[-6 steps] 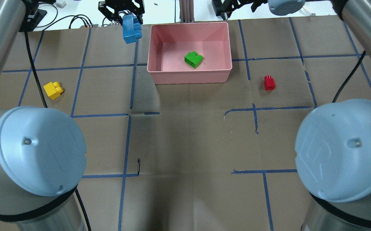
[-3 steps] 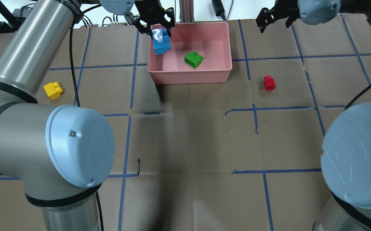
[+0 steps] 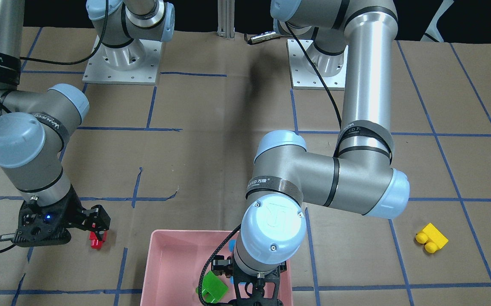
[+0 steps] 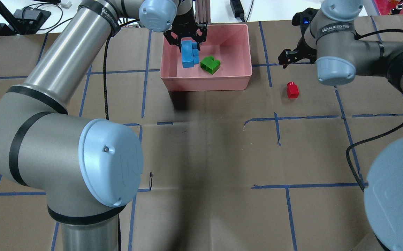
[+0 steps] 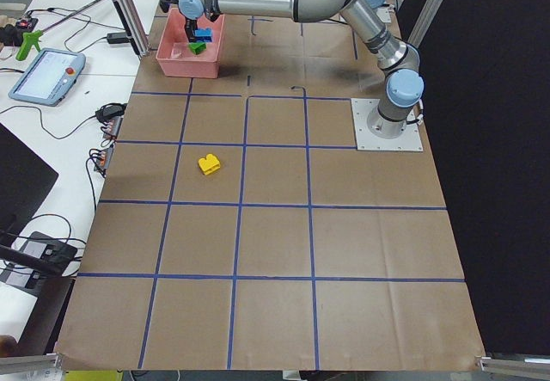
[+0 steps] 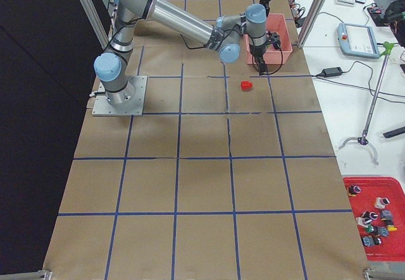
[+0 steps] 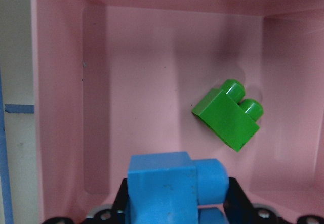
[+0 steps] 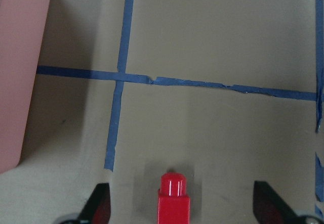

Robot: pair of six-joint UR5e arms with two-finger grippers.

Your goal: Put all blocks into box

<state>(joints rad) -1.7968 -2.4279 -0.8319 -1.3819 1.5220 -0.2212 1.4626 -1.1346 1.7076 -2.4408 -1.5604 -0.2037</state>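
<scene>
My left gripper [image 4: 187, 41] is shut on the light blue block [image 4: 188, 55] and holds it inside the pink box [image 4: 206, 83], on its left side. The left wrist view shows the blue block [image 7: 169, 188] between the fingers, above the box floor. The green block [image 4: 210, 65] lies in the box beside it. The small red block [image 4: 292, 90] stands on the table right of the box. My right gripper [image 4: 286, 58] is open just behind the red block; in the right wrist view the red block [image 8: 173, 201] sits between the spread fingers [image 8: 99, 210]. The yellow block [image 3: 431, 239] lies far off on the robot's left side.
Brown paper with blue tape lines covers the table [image 4: 205, 157]. My left arm's elbow [image 4: 111, 164] and forearm span the left half of the overhead view and hide the yellow block there. Cables and a metal post [image 4: 201, 10] lie behind the box.
My left gripper carried the light blue block right, from outside the box's left wall to inside it and lower. My right gripper came forward and down toward the red block.
</scene>
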